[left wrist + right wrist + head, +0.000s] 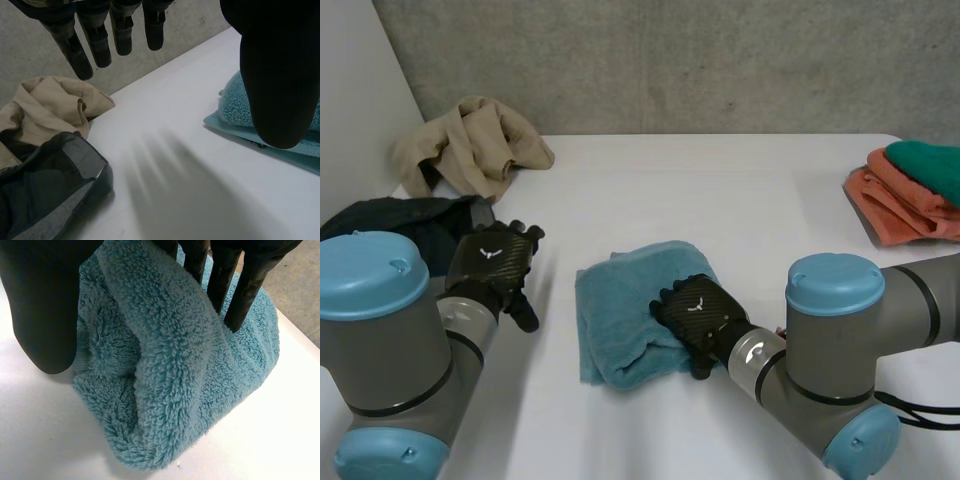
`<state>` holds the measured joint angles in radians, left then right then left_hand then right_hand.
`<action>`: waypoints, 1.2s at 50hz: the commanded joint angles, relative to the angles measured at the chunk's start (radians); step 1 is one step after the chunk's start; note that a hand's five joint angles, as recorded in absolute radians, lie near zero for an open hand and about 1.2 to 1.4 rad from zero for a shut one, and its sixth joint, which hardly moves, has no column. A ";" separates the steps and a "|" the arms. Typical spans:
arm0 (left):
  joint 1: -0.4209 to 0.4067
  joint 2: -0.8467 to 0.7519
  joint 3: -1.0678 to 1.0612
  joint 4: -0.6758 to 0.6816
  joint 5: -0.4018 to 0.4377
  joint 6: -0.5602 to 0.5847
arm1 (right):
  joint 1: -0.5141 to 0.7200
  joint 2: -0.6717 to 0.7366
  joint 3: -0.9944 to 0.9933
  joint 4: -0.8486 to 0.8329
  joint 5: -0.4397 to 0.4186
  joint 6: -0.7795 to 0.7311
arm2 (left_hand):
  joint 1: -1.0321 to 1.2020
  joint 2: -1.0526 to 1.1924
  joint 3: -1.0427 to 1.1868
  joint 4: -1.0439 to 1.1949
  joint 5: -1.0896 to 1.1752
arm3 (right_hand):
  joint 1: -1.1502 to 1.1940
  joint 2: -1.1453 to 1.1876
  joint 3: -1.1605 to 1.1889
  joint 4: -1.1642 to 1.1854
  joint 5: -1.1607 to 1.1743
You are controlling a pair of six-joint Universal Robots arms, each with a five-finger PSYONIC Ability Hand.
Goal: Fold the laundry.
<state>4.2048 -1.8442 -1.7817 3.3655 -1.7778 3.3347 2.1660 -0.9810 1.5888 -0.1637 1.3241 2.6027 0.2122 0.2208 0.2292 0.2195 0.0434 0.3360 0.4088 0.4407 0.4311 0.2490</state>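
Nearest the camera, a blue towel (620, 305) is seen lying bunched and partly folded at the middle of the white surface (740, 200). Its near right edge is gripped by the right hand (698, 318): a raised ridge of the pile is pinched between the thumb (45, 315) on one side and the straight fingers (240, 295) on the other. The left hand (495, 262) is held open above bare surface, well apart from the towel to its right, and nothing is held in it. Just beyond that hand a dark garment (400, 222) is heaped, and farther back a tan garment (470, 145) is crumpled against the wall. At the far right, an orange cloth (890, 205) and a green cloth (930, 165) are stacked, folded. The towel's fold is judged to be in hand and unfinished; next, the pinched edge would need to be carried across and laid flat, with the free left hand brought in to steady the opposite side.
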 commanded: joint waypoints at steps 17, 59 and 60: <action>0.003 0.000 -0.002 0.000 0.000 -0.001 | -0.002 0.022 -0.023 -0.091 0.004 -0.027 | -0.010 -0.019 -0.027 -0.018 -0.016 | 0.562 0.489 0.457 0.467 0.475; 0.023 0.000 -0.011 0.000 0.000 -0.004 | -0.268 -0.057 -0.361 -0.109 -0.060 -0.371 | -0.013 -0.022 -0.030 -0.021 -0.019 | 1.060 0.988 0.956 0.965 0.973; 0.024 0.000 -0.015 0.000 0.001 -0.004 | -0.285 -0.061 -0.386 -0.109 -0.066 -0.369 | -0.013 -0.022 -0.030 -0.021 -0.019 | 1.060 0.988 0.956 0.965 0.973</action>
<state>4.2215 -1.8440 -1.7869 3.3655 -1.7778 3.3325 1.9731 -1.0134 1.3645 -0.2757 1.2985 2.2460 0.2121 0.2200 0.2293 0.2173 0.0435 0.7948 1.1254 1.0836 1.1865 0.8629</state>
